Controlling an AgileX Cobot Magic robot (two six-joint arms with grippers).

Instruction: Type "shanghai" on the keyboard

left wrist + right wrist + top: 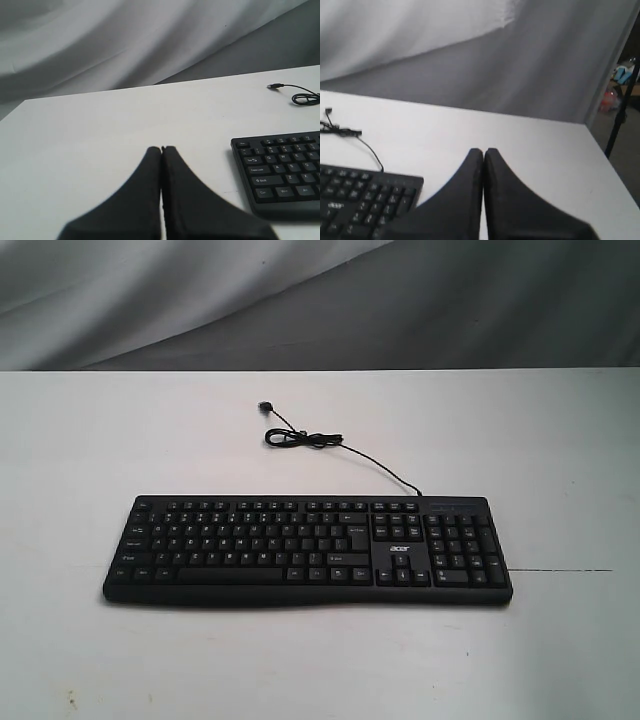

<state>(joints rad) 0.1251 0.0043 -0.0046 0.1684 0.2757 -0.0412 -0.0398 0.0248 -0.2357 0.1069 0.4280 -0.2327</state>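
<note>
The left gripper (161, 148) is held well above the white worktop (90, 440), off the keyboard's left short end and pointed towards the far edge. Its two fingers (145, 190) are pressed flat together with nothing between them. The right gripper (483, 150) is held in the same way off the number-pad end, towards the worktop's right edge. Its fingers (507, 195) are likewise closed against each other on nothing. Both pairs of fingers are seen as matte black wedges, broad at the base and tapered to rounded tips.

The keyboard (307, 550) is laid flat about midway between the left and right edges, with its long side parallel to the far edge. It is touched by neither gripper. It is a wide, low, black plastic slab with rounded corners, white legends and a small white logo (397, 549) above the arrow keys. A thin black cable (375, 462) is led from its back towards the far edge, loosely coiled once and ended in a small plug (262, 406). The worktop is smooth and matte, with faint specks. Behind it, grey-white cloth (200, 290) is hung in soft folds.
</note>
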